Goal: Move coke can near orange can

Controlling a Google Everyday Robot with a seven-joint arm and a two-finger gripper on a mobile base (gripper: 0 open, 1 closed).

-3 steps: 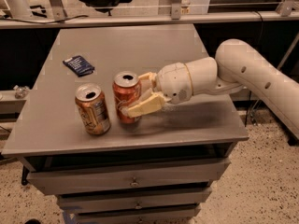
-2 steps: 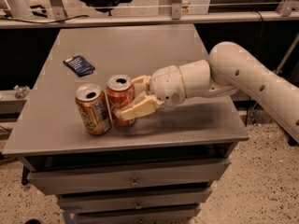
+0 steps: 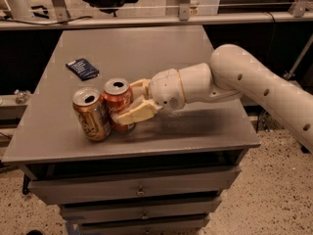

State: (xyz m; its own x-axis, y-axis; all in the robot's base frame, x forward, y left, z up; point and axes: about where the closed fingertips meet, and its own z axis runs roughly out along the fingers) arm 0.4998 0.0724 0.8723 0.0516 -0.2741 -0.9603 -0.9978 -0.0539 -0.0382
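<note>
Tool (image 3: 124,101) releases coke can (image 3: 115,95) (just beside orange can (image 3: 92,115)) on table (image 3: 205,131).

surface (image 3: 146,48): carries both cans and the packet.
orange can (image 3: 91,114): near the front-left corner, close to the front edge.
coke can (image 3: 117,104): just right of the orange can and slightly behind it, sides touching.
claw (image 3: 129,102): reaches in from the right edge, one finger behind the coke can and one before it, releasing it.
packet (image 3: 82,68): flat near the left edge, behind both cans, apart from them.
</note>
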